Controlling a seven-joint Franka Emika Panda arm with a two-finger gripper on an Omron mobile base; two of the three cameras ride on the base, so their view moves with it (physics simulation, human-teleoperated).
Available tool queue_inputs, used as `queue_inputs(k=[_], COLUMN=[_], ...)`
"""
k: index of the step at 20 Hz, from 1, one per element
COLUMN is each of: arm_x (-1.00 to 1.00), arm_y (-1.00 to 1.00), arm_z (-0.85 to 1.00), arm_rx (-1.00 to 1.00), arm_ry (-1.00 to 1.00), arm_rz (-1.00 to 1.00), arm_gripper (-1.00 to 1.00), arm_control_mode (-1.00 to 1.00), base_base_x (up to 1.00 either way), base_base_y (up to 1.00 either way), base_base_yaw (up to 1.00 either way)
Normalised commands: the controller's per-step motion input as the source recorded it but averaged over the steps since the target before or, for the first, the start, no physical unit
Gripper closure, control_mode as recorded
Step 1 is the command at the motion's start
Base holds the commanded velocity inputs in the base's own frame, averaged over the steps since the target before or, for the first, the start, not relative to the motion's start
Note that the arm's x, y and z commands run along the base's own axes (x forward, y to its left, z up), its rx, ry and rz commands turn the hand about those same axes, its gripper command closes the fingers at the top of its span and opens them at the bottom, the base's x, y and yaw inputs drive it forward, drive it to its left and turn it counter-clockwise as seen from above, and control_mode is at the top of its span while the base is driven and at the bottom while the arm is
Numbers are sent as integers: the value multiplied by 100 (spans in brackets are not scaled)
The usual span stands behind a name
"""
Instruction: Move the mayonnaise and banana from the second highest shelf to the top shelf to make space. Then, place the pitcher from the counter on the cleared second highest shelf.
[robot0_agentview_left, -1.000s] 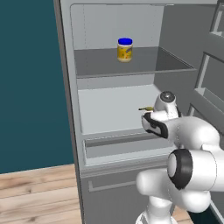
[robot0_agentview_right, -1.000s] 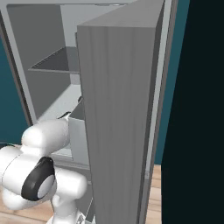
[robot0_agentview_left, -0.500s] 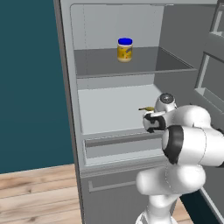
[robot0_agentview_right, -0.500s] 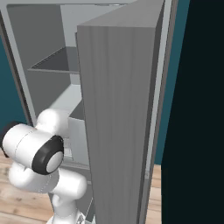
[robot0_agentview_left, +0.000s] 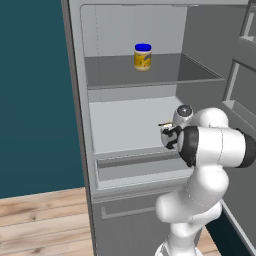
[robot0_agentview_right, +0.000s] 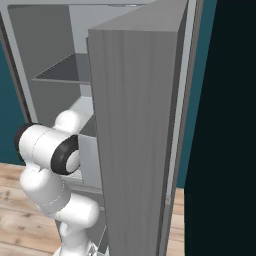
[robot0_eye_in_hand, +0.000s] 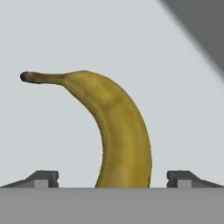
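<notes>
Risk of a slipped grip on the banana

End effector (robot0_eye_in_hand: 113, 178) stands wide open with nothing held, its two tips either side of the banana (robot0_eye_in_hand: 114, 131), which lies flat on the pale second highest shelf (robot0_agentview_left: 127, 125) toward the right wall of the fridge. The banana's curved body runs between the tips, its dark-tipped stem pointing away to one side, so closing off-centre on the bend could make it roll or swivel out. Pressing too low could jam the tips against the shelf. The mayonnaise (robot0_agentview_left: 142, 56) already sits on the top shelf (robot0_agentview_left: 165, 75); a careless lift could knock the jar or catch that shelf's front edge.
</notes>
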Motion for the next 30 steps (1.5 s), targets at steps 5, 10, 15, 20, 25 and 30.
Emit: queue_inputs(k=[5,10,15,20,25,30], arm_x=[28,4,-20,-73,-88,-63], arm_y=[-7,-6,0,3,44,48], arm_z=[-41,-70,-76,-7,68,100], arm_rx=[0,0,0,0,-4,-7], arm_ry=[0,0,0,-4,-1,-1], arm_rz=[-4,-1,0,1,10,18], arm_gripper=[100,100,100,100,100,100], arm_control_mode=[-100,-100,-100,-100,-100,-100], base_base_x=[0,0,0,0,0,0], base_base_y=[0,0,0,0,0,0], base_base_yaw=[0,0,0,0,0,0])
